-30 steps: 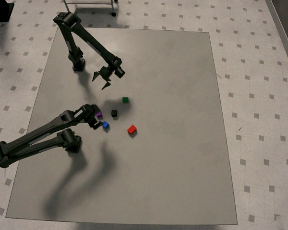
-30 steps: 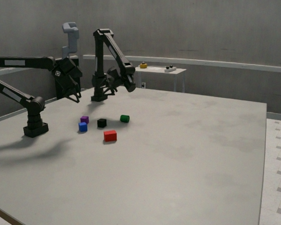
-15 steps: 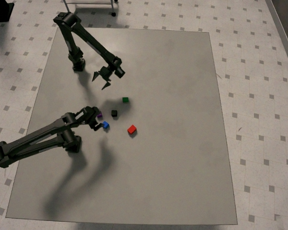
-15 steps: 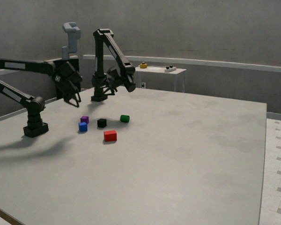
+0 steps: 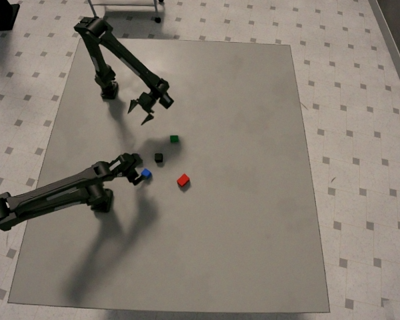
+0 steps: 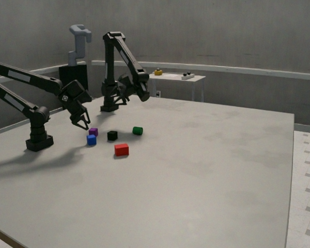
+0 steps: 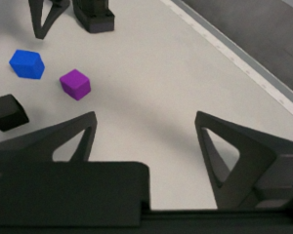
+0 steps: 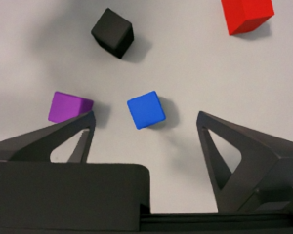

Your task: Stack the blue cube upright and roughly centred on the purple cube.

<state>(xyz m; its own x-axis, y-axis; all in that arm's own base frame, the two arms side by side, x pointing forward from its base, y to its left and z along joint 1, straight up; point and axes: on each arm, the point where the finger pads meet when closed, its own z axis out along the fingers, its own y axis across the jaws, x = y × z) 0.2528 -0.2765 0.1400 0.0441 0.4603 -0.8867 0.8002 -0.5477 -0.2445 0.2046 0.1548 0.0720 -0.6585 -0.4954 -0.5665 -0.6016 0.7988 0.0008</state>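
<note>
The blue cube (image 5: 145,173) rests on the grey table, also in the exterior view (image 6: 91,139). The purple cube (image 6: 93,131) stands just beside it, apart from it; the right arm hides it in the top view. My right gripper (image 5: 136,177) is open and empty, hovering above both cubes. In the right wrist view the blue cube (image 8: 146,109) lies below the gap between the open fingers, and the purple cube (image 8: 69,107) is by the left finger. My left gripper (image 5: 139,115) is open and empty, raised farther back; its view shows the blue (image 7: 26,63) and purple (image 7: 75,84) cubes far off.
A black cube (image 5: 158,157) stands close behind the blue one. A green block (image 5: 174,139) lies farther back and a red block (image 5: 183,179) to the side. Both arm bases stand along one table edge.
</note>
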